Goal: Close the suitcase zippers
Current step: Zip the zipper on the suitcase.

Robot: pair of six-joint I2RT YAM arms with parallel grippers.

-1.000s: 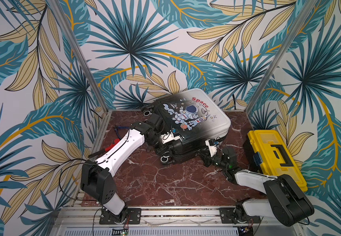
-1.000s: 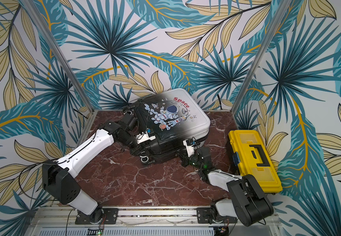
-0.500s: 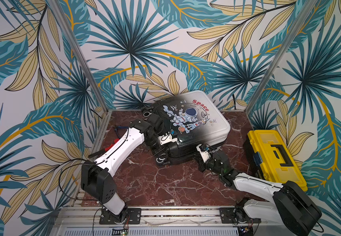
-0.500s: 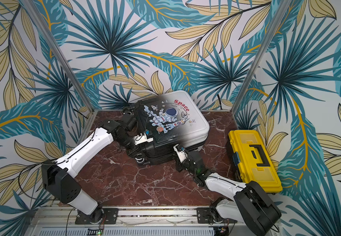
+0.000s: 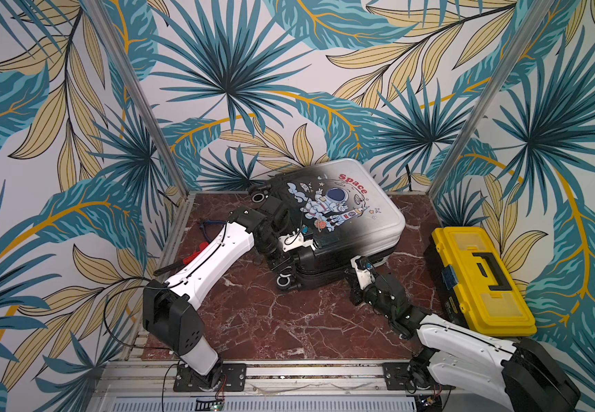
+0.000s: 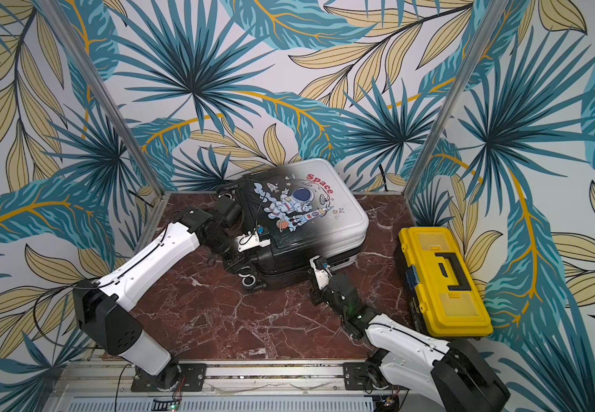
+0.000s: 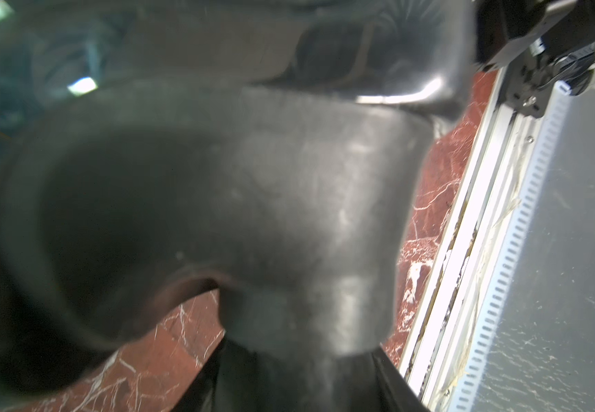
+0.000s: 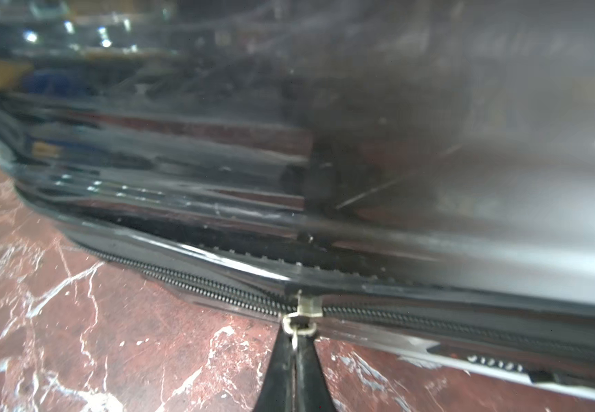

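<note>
The job looks well under way but not finished. The left jaws stand part-way open at the wheeled corner of the suitcase (image 5: 342,214). They seem to clamp a dark grey part of it, probably the mount of a wheel (image 5: 283,281), but the left wrist view is too close and blurred to be sure. The suitcase lies flat on the surface (image 5: 271,321), lid up, directly ahead of both pairs of jaws.

The right jaws are closed tight on the small metal pull tab (image 8: 294,330) at the near seam. On one side of these jaws the zipper (image 8: 449,326) is meshed. On the other side its two rows of teeth stand apart, with a gap between the shell halves, so that stretch is left to close. It seems to run toward the wheeled corner.

Hidden are the seam round the far side, any second pull tab, and how far the meshed part reaches. The yellow toolbox (image 5: 467,249) sits well apart from the right jaws.
</note>
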